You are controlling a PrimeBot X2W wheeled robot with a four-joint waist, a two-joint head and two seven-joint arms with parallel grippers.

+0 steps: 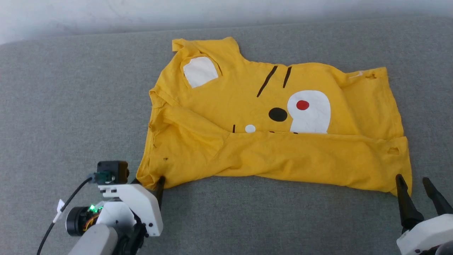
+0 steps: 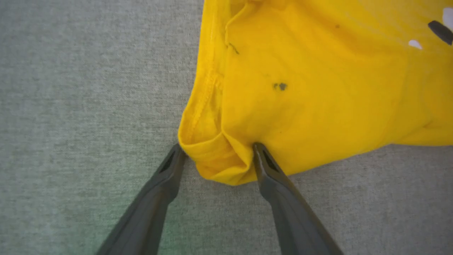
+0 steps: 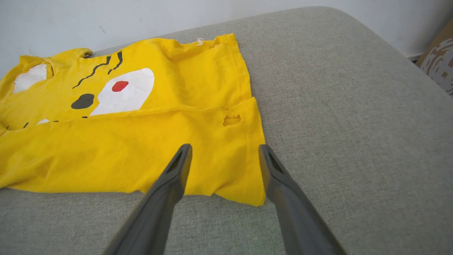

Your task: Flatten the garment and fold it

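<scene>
Grey cushion (image 1: 70, 106), garment (image 1: 276, 156) lengthwise left-right, top seemingly leftward, left gripper (image 2: 217, 147) and right gripper (image 1: 412, 177) spread

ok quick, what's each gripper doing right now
left gripper: open, jaws either side of the T-shirt corner, not gripping
right gripper: open, holding nothing

A plain indoor room; whether home or lab cannot be told. A wide grey cloth-covered pad (image 3: 354, 106) with 1 rounded corner lies close to a bare white wall (image 3: 106, 17). Something brown and patterned (image 3: 440, 60) sits beyond the pad's edge.
</scene>
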